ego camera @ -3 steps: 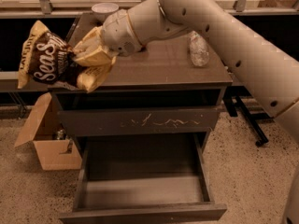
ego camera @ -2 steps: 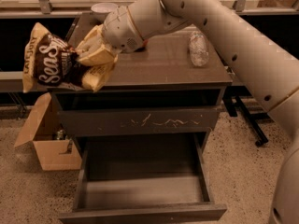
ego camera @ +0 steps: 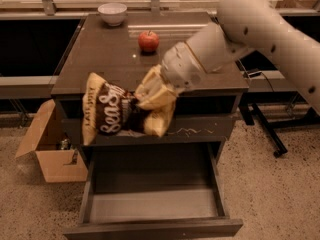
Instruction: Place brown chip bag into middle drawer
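The brown chip bag (ego camera: 106, 109), dark brown with white script and pale yellow-tan ends, hangs in the air in front of the cabinet's upper drawer front. My gripper (ego camera: 142, 108) is shut on the bag's right side, its yellowish fingers (ego camera: 160, 101) pressed around it. The middle drawer (ego camera: 152, 204) is pulled open below, with a smooth grey floor and nothing in it. The bag is above the drawer's back left part.
A red apple (ego camera: 148, 40) and a white bowl (ego camera: 112, 13) sit on the cabinet top (ego camera: 105, 54). The drawer front with pale scratches (ego camera: 200, 131) is shut. An open cardboard box (ego camera: 50, 149) stands on the floor at left. Black stand legs (ego camera: 270, 129) are at right.
My gripper has carried the bag from the cabinet's top left corner down and to the right, in front of the cabinet above the open drawer. The camera view has not shifted.
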`<action>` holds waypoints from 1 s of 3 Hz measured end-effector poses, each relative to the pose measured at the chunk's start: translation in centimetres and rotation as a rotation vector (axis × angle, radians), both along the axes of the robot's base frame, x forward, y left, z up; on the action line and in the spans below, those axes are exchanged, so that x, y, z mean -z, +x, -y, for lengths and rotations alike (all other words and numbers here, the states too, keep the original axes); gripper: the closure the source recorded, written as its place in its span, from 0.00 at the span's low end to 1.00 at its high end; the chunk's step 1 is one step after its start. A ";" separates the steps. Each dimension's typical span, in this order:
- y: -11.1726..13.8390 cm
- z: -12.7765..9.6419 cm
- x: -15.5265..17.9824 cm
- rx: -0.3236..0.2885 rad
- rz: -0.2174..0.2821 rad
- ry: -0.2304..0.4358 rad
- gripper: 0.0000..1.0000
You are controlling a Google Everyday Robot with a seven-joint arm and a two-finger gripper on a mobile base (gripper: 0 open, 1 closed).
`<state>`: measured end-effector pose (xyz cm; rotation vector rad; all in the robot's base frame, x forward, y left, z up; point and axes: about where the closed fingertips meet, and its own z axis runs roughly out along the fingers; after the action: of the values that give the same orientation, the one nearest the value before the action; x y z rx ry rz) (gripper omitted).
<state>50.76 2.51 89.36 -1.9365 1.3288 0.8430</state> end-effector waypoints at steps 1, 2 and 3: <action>-0.7 4.4 5.7 0.101 -0.068 -0.056 1.00; -1.1 4.5 6.4 0.105 -0.082 -0.069 1.00; -1.3 4.4 7.6 0.125 -0.109 -0.114 1.00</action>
<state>49.49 -1.85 81.74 -1.8934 1.5759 0.8377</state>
